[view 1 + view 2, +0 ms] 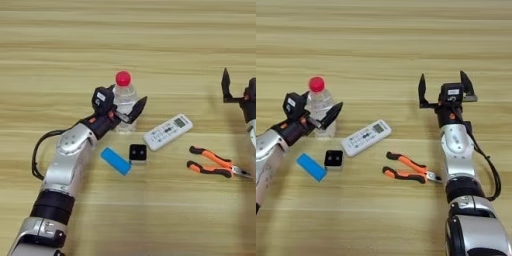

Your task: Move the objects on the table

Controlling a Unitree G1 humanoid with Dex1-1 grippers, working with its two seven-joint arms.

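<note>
Underneath everything, the light wooden tabletop (150, 30) with horizontal plank grain fills both views. Next in size, the left arm reaches in from the lower left, and its left claw (121, 107) stands at the clear plastic bottle with a red cap (124, 98); one black finger (137, 109) shows to the right of the bottle and the claw's body sits on its left, so the fingers are spread around the bottle, though whether they press on it I cannot tell. The right arm rises from the lower right, right beside the pliers' jaws, and its right claw (446, 90) hangs wide open over bare wood, both fingers pointing up the picture and holding nothing. The bottle stands upright near the middle left. Just to its right the white remote control (168, 132) lies slanted. Further right, the orange-handled pliers (216, 163) lie flat with the handles parted. Below the bottle lies the flat blue bar (115, 161), and just beside it sits the small black cube with a white face (138, 153).
</note>
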